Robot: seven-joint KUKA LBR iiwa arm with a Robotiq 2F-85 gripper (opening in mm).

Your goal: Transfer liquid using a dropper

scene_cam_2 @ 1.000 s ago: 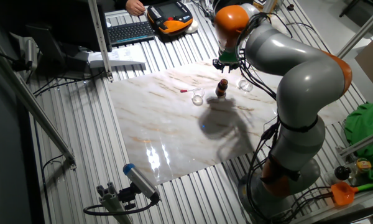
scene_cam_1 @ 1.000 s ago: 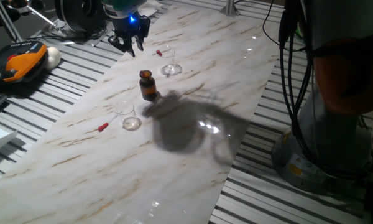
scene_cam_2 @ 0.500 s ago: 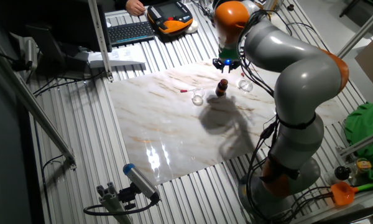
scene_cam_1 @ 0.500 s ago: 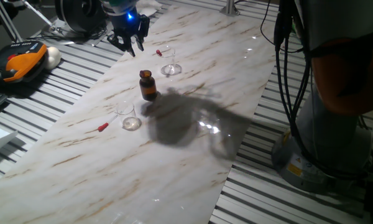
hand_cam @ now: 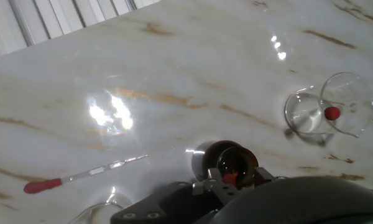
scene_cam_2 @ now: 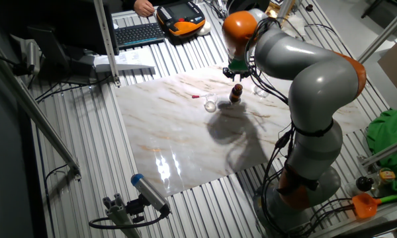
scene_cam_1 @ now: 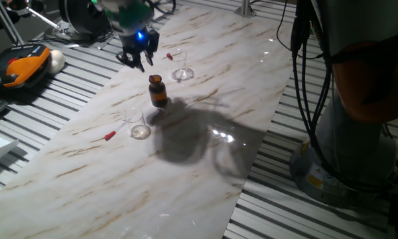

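A brown bottle (scene_cam_1: 158, 91) stands open-topped on the marble table (scene_cam_1: 205, 159). My gripper (scene_cam_1: 136, 58) hangs just behind and to the left of it, above the table, fingers apart with nothing between them. One red-bulbed dropper (scene_cam_1: 109, 135) lies flat on the table beside a small glass (scene_cam_1: 138, 126). A second dropper (scene_cam_1: 169, 56) leans in another glass (scene_cam_1: 182, 70) behind the bottle. In the hand view the bottle mouth (hand_cam: 227, 163) is directly below the hand, the lying dropper (hand_cam: 81, 177) is at lower left, and the glass with the red bulb (hand_cam: 326, 112) is at right.
An orange teach pendant (scene_cam_1: 16, 66) and a keyboard (scene_cam_2: 139, 32) lie on the slatted bench left of the marble slab. The arm's base and cables (scene_cam_1: 358, 119) stand at the right. A person's hand (scene_cam_2: 144, 6) rests at the far edge.
The gripper has shifted slightly down and toward the brown bottle. Bottle, glasses and droppers have not moved.
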